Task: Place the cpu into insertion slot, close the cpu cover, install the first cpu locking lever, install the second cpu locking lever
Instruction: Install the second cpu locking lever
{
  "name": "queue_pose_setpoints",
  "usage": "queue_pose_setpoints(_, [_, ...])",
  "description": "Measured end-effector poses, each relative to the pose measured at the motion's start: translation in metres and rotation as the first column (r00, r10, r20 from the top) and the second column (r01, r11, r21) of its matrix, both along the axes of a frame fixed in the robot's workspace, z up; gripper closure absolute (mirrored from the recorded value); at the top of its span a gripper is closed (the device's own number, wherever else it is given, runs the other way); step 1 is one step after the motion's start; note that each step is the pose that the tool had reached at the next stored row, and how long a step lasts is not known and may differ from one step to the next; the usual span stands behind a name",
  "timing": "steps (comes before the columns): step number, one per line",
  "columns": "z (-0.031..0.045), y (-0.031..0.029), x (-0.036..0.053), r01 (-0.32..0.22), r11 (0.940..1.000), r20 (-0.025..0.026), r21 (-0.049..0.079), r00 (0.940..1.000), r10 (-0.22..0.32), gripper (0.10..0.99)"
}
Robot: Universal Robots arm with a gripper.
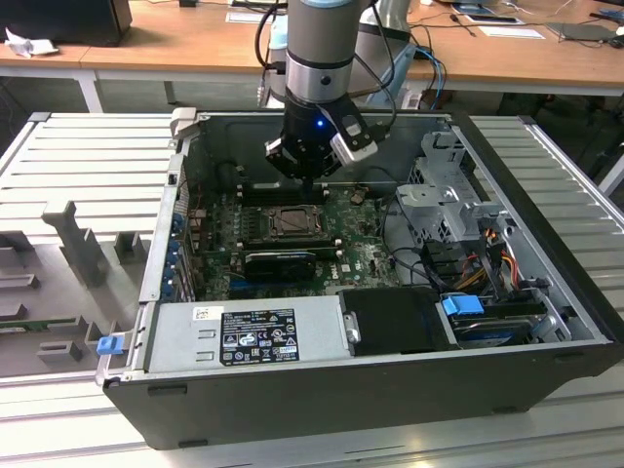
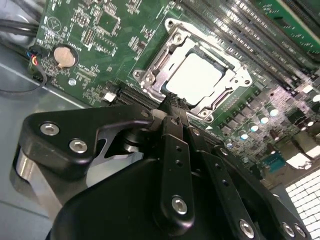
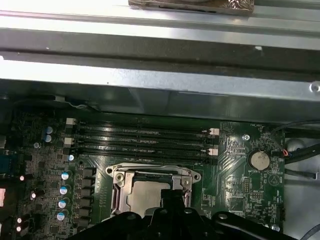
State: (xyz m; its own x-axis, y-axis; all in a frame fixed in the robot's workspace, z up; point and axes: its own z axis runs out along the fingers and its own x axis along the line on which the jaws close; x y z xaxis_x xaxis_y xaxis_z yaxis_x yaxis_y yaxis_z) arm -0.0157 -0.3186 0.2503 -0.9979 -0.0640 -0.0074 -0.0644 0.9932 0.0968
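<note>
The open black computer case (image 1: 390, 390) surrounds the black claw (image 2: 172, 107), whose fingers are pressed together, holding nothing. Directly below its tips sits the square metal-rimmed insertion slot (image 2: 150, 75), cover frame (image 2: 227, 67) down over the dull silver cpu (image 2: 197, 75).

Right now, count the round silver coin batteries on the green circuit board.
1. The round silver coin battery lies on the green circuit board, apart from the metal-framed socket. The black gripper may hide others.
</note>
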Motion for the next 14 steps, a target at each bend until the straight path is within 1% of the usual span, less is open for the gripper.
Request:
queue_pose_setpoints(3, [0.0, -0.0093, 0.0, 0.0, 1.0, -0.0002, 0.0, 1.0, 0.0, 0.98])
queue_pose_setpoints(5, [-0.0001, -0.0144, 0.0, 0.0, 1.0, -0.0005, 0.0, 1.0, 0.0, 0.98])
queue_pose_setpoints(6, [-0.0001, -0.0206, 0.0, 0.0, 1.0, -0.0018, 0.0, 1.0, 0.0, 0.98])
queue_pose_setpoints(7, [-0.0004, -0.0243, 0.0, 0.0, 1.0, -0.0036, 0.0, 1.0, 0.0, 0.98])
queue_pose_setpoints(8, [-0.0009, -0.0298, 0.0, 0.0, 1.0, -0.0059, 0.001, 1.0, 0.0, 0.98])
queue_pose_setpoints(9, [-0.0018, -0.0348, 0.0, 0.0, 1.0, -0.0067, 0.001, 1.0, 0.0, 0.98])
queue_pose_setpoints(12, [-0.0026, -0.0402, 0.0, 0.0, 1.0, -0.0067, 0.001, 1.0, 0.0, 0.98])
queue_pose_setpoints(14, [-0.0028, -0.0424, 0.0, 0.0, 1.0, -0.0066, 0.001, 1.0, 0.0, 0.98])
